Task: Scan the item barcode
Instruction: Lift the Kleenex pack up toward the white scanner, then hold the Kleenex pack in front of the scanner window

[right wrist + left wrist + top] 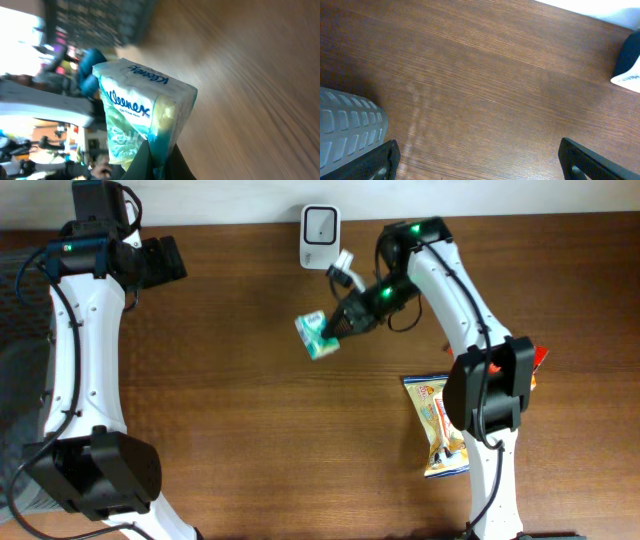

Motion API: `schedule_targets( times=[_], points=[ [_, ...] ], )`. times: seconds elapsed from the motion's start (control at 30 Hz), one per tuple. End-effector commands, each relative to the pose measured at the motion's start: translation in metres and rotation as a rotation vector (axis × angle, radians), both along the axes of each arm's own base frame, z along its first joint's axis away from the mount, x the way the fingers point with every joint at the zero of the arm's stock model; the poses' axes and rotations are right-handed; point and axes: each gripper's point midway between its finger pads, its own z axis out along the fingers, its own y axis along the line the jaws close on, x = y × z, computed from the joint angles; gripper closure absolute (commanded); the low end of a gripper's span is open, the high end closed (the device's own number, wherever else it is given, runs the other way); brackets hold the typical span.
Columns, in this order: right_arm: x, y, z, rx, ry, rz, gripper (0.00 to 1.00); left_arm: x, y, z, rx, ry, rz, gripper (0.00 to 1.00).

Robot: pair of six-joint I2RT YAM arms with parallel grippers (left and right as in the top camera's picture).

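Note:
A green and white Kleenex tissue pack (316,334) hangs above the table's middle, tilted, with my right gripper (338,327) shut on its edge. In the right wrist view the pack (145,115) fills the centre and the two dark fingers (172,162) pinch its lower seam at the right gripper (159,162). No barcode shows on the faces I can see. The white barcode scanner (320,224) stands at the back edge, beyond the pack. My left gripper (165,260) is far off at the back left, open over bare wood (479,165), holding nothing.
An orange and yellow snack bag (438,425) lies flat on the table at the right, beside the right arm's base. A grey ribbed thing (347,125) sits at the left edge of the left wrist view. The white scanner with its dark window shows at that view's right edge.

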Motion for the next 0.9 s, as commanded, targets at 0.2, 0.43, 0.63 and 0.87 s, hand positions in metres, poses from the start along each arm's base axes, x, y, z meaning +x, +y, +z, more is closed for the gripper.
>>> schedule_targets(
  times=[0.2, 0.43, 0.63, 0.87],
  points=[
    [0.024, -0.011, 0.141, 0.440, -0.014, -0.135, 0.96, 0.002, 0.003, 0.003, 0.003, -0.009, 0.018, 0.01],
    [0.016, -0.011, 0.175, 0.454, -0.069, -0.121, 0.96, 0.002, 0.003, 0.003, 0.003, -0.009, 0.018, 0.01],
    [0.005, -0.012, 0.206, 0.425, -0.262, -0.097, 0.96, 0.002, 0.003, 0.003, 0.003, -0.009, 0.018, 0.01],
    [0.083, -0.050, 0.168, -0.518, -0.763, -0.614, 0.96, 0.002, 0.003, 0.003, 0.003, -0.009, 0.018, 0.01]
  ],
)
